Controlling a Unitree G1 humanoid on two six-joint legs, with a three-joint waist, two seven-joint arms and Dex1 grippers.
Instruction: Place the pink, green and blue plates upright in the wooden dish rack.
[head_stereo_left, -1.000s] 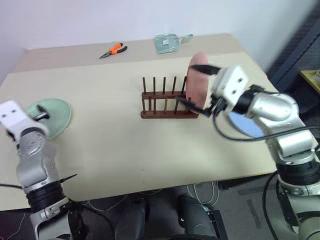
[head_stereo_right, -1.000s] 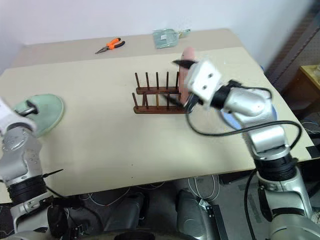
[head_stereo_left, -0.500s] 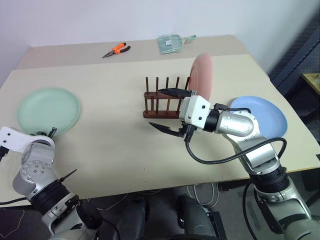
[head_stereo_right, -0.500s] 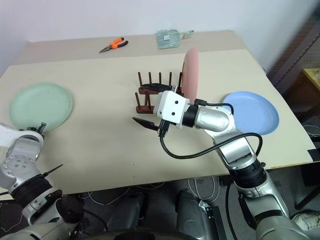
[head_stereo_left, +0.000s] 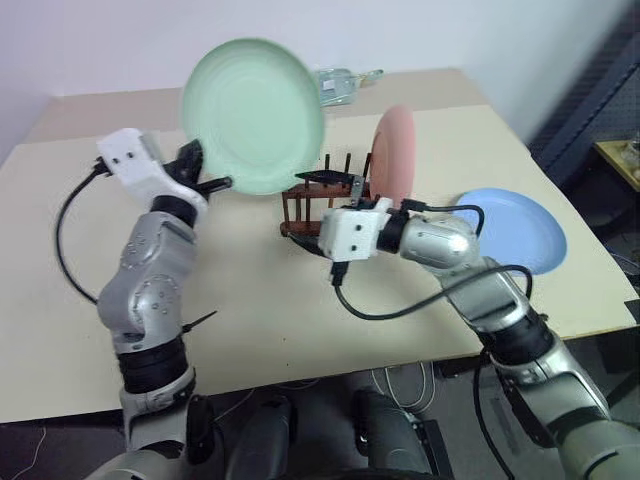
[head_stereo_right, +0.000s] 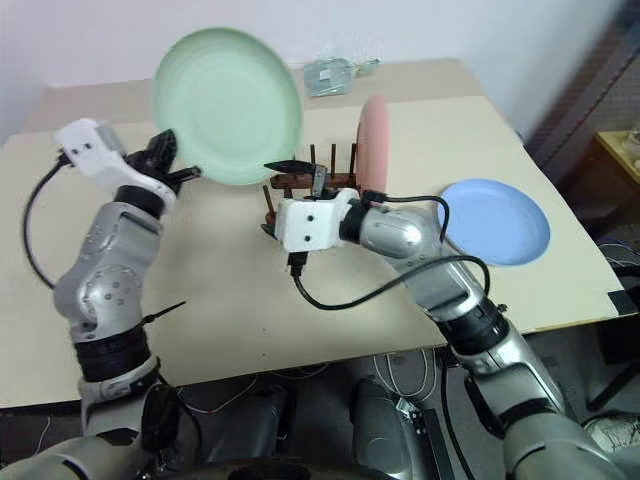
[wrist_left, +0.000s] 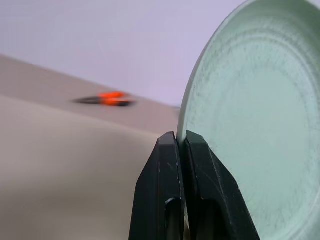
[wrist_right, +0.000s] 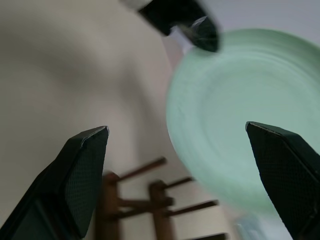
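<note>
My left gripper is shut on the rim of the green plate, holding it upright in the air left of and above the wooden dish rack. In the left wrist view the fingers pinch the green plate's edge. The pink plate stands upright at the rack's right end. Flat on the table to the right lies the blue plate. My right gripper hangs open just in front of the rack, nothing between its fingers, facing the green plate.
Orange pliers lie near the table's far edge. A clear packet sits at the back, behind the raised plate. The table's right edge runs close past the blue plate.
My left gripper has shut on the green plate and lifted it off the table's left side, up and right toward the rack. The right gripper drifted left, still open.
</note>
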